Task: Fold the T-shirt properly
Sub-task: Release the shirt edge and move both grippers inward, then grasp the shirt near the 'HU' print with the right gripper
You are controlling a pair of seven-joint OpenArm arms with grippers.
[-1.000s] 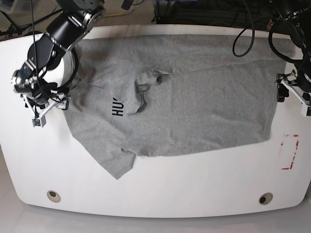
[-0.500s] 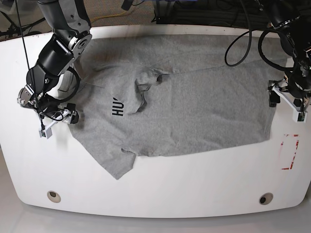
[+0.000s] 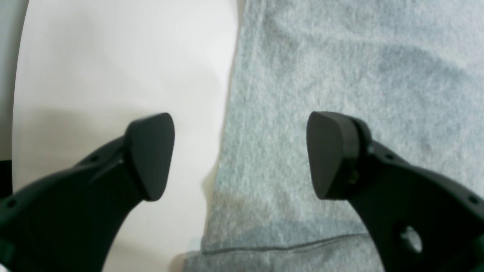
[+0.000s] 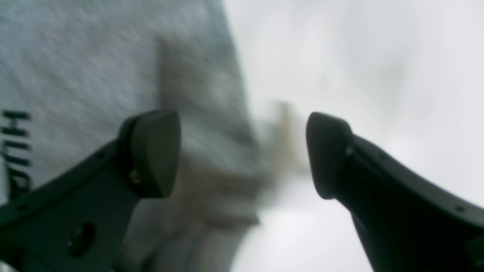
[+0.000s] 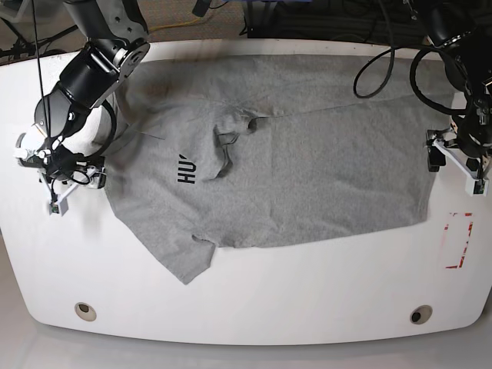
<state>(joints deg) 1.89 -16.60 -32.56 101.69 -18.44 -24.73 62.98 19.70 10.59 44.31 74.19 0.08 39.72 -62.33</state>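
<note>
The heather-grey T-shirt (image 5: 307, 169) lies spread across the white table (image 5: 254, 300). It has a bunched wrinkle near the middle (image 5: 231, 132) and black lettering (image 5: 186, 169). One sleeve points toward the front left (image 5: 184, 261). My left gripper (image 5: 453, 169) is open at the shirt's right edge. In the left wrist view the left gripper (image 3: 242, 155) straddles that edge, one finger over the shirt (image 3: 340, 56), one over the table. My right gripper (image 5: 74, 190) is open at the shirt's left edge. The blurred right wrist view shows the right gripper (image 4: 242, 155) straddling the shirt (image 4: 94, 56), with the lettering (image 4: 15, 151) at the left.
A red-outlined rectangle (image 5: 459, 240) is marked on the table at the right. Two round holes (image 5: 85, 310) (image 5: 420, 314) sit near the front edge. Cables (image 5: 384, 54) hang behind the far left corner.
My left gripper has come down a little at the shirt's right edge. My right gripper dropped toward the shirt's left edge, then shifted slightly back left. The shirt has not moved.
</note>
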